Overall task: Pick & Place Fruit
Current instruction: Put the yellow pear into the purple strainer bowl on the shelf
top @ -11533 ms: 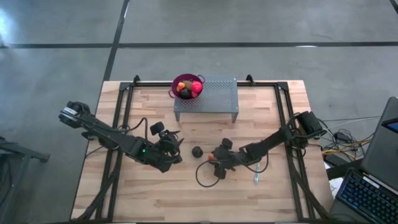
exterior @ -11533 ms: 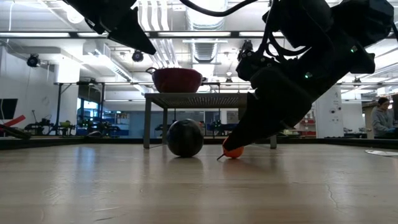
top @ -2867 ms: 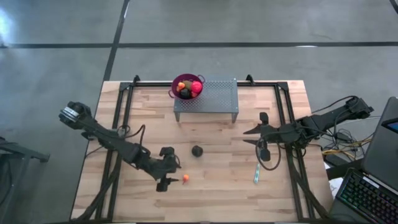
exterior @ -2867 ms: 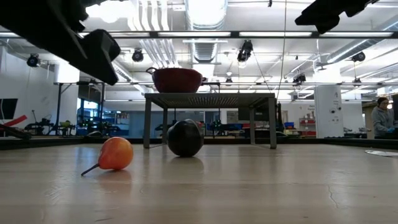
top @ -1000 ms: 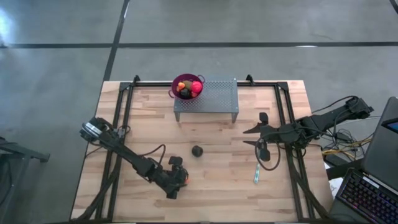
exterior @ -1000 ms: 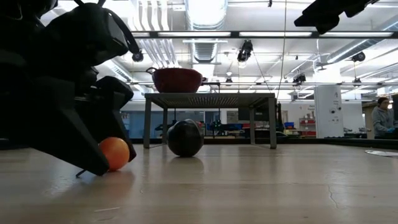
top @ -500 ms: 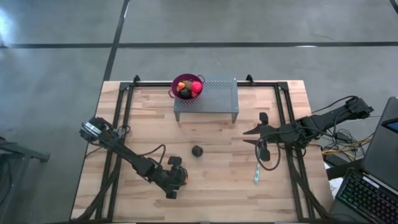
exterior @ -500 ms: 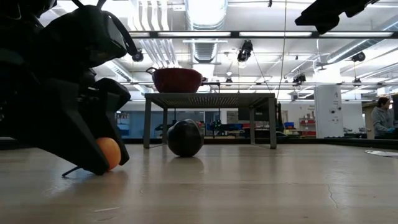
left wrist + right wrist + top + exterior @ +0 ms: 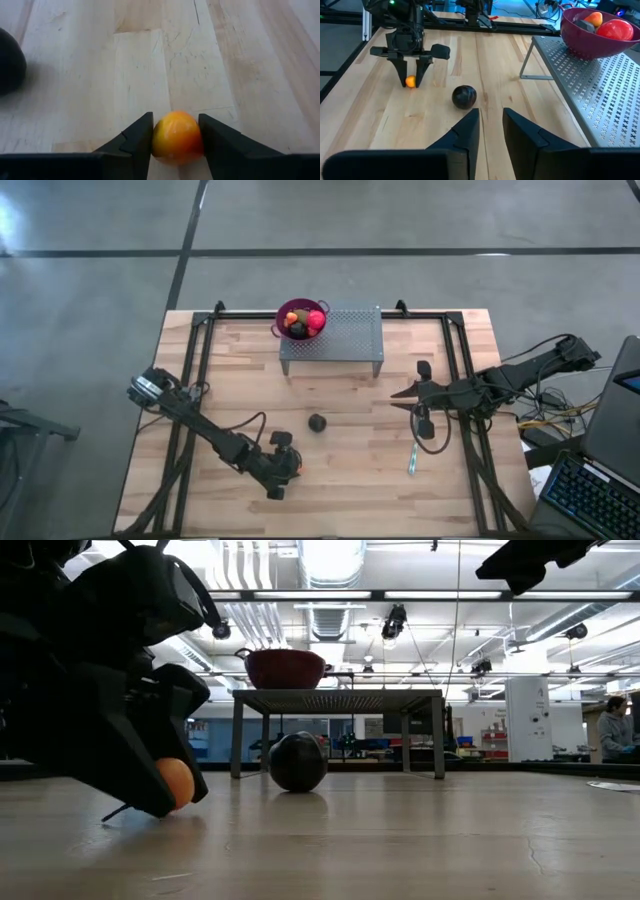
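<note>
A small orange fruit (image 9: 176, 137) lies on the wooden table near its front, left of centre, with my left gripper (image 9: 291, 466) shut on it. A dark ball (image 9: 317, 423) rests on the wood a little farther back. The purple bowl (image 9: 302, 319) holds a red ball (image 9: 616, 29) and other fruit, and stands on a perforated metal stand (image 9: 340, 335) at the far edge. My right gripper (image 9: 490, 122) hangs above the table's right side, open by a narrow gap, with nothing between its fingers. My left gripper pinches the orange fruit's two opposite sides (image 9: 156, 139) between its two fingers. The fingers (image 9: 150, 790) slant down from the table's left. The fruit sits between the fingertips, low on the table.
A slim teal stick (image 9: 411, 462) lies on the wood near the right front. The stand's legs (image 9: 238, 735) rise behind the dark ball. Bare wood stretches between the two grippers. A laptop (image 9: 615, 420) sits off the right edge.
My left gripper has shut on the orange fruit, its fingers closing in from both sides. The fruit has shifted slightly between them and stays low on the table.
</note>
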